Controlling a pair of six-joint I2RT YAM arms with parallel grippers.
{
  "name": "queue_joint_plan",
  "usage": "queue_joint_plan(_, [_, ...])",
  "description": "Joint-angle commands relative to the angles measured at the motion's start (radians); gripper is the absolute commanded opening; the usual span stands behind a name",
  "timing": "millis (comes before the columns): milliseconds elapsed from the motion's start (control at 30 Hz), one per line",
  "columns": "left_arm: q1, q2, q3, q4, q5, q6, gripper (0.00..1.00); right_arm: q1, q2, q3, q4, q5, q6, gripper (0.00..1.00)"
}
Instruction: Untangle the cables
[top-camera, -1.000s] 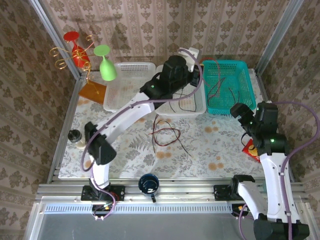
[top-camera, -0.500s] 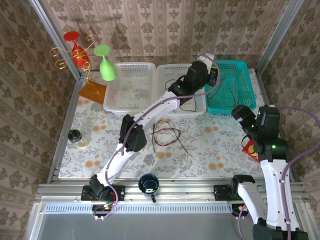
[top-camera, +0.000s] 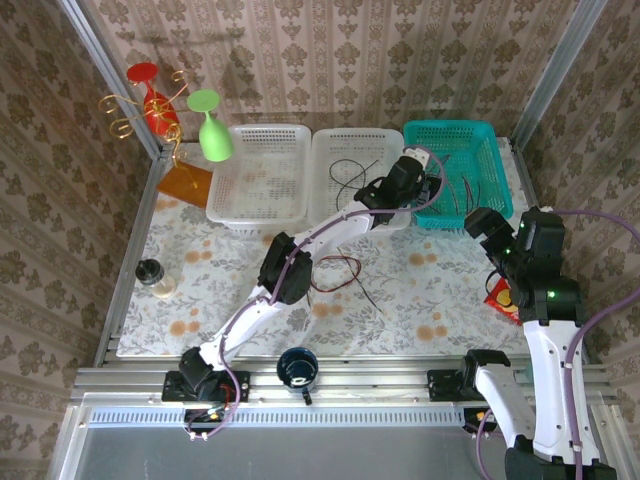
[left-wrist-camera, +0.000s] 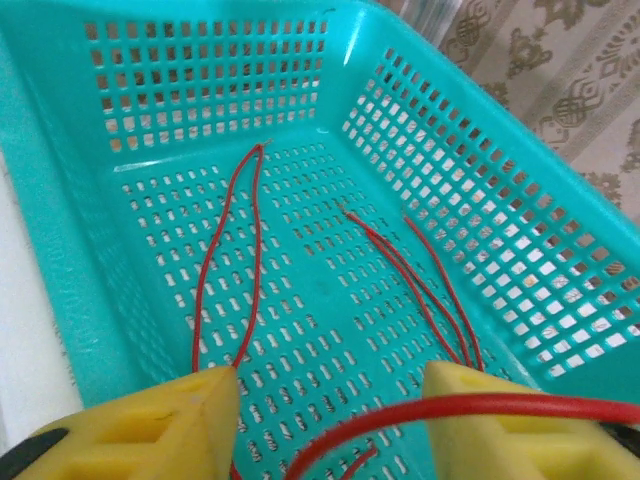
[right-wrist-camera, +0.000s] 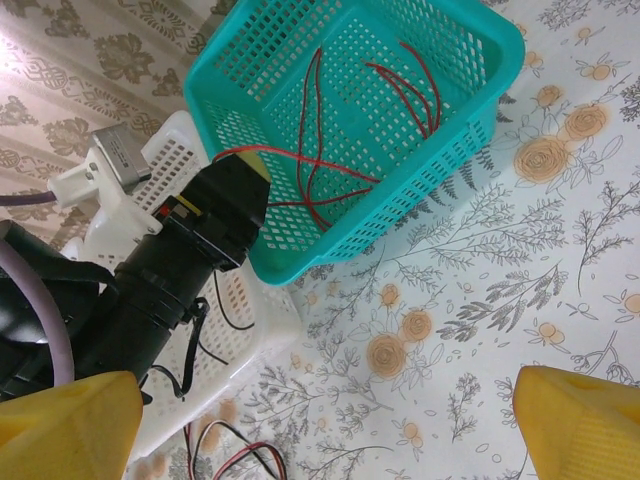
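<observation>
My left gripper hovers over the teal basket, open, its yellow fingers wide apart. A red cable lies draped across the right finger and trails down into the basket. Several other red cables lie loose on the basket floor. A tangle of red and black cables rests on the floral mat in the middle, its edge visible in the right wrist view. Black cables lie in the middle white basket. My right gripper is open above the mat, holding nothing.
Two white baskets stand left of the teal one. A green glass and a red glass on a wire rack sit at the back left. A shaker, a dark cup and a red packet lie near the edges.
My left arm has swung right from the middle white basket to above the teal basket, bringing a red cable along. The right arm has barely shifted.
</observation>
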Motion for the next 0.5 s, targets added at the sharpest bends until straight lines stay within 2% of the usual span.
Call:
queue_joint_plan(0, [-0.003,-0.075,0.013,-0.017,0.021,0.01,0.58,-0.004,0.0,-0.003,-0.014,-0.02,0.002,0.96])
queue_joint_plan(267, [-0.005,-0.139,0.017,0.007,0.013,0.052,0.73,-0.005,0.025,0.016,-0.018,-0.019,-0.008,0.97])
queue_joint_plan(467, [0.0,-0.194,0.016,-0.029,0.03,0.078,0.75,-0.011,0.095,0.011,0.043,-0.057,0.042,0.97])
